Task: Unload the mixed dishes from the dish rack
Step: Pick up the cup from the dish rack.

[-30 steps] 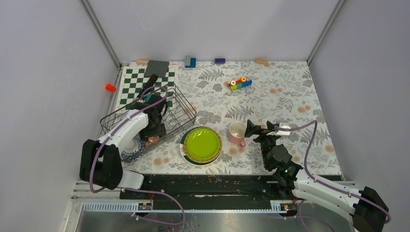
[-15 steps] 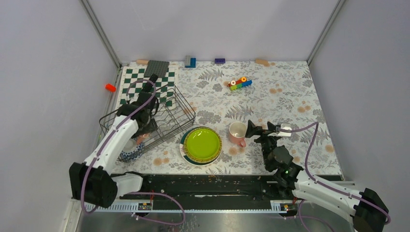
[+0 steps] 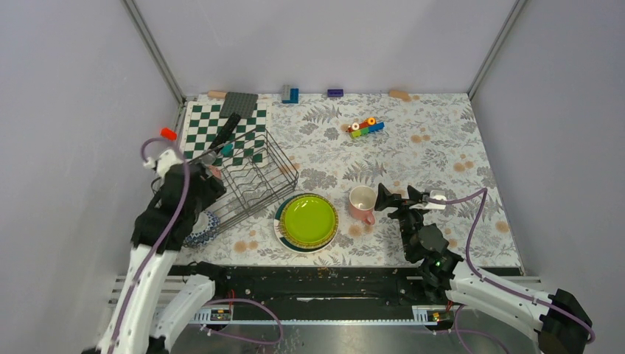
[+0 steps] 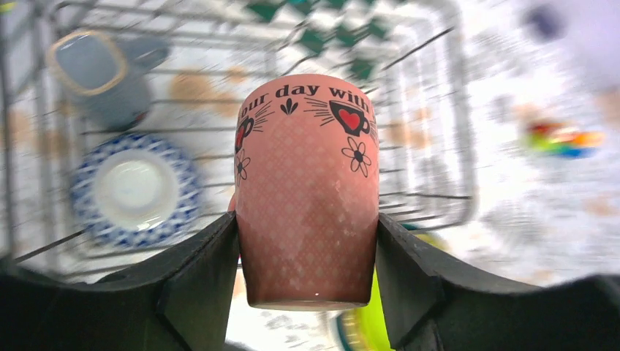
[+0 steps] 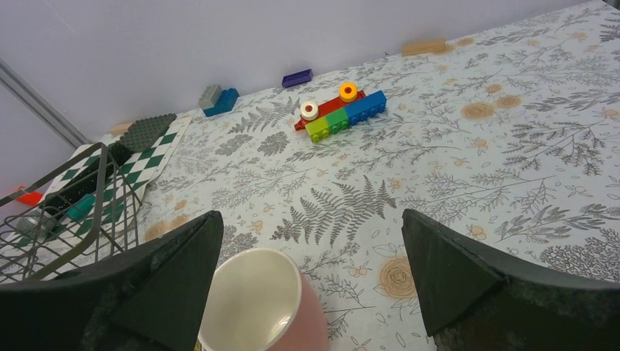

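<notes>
The left end effector (image 4: 307, 248) is clamped across a pink cup (image 4: 307, 190), the cup's long axis running along the fingers (image 4: 197, 285), held above the dish rack (image 3: 259, 175) and seemingly free of its wires; open tabletop (image 3: 427, 140) lies to its right, beyond the stacked plates (image 3: 309, 220) just beside the rack. The right end effector (image 5: 311, 267) stands wide open and empty, the other pink cup (image 5: 256, 311) just beside it; that cup's rim is the edge to mind.
</notes>
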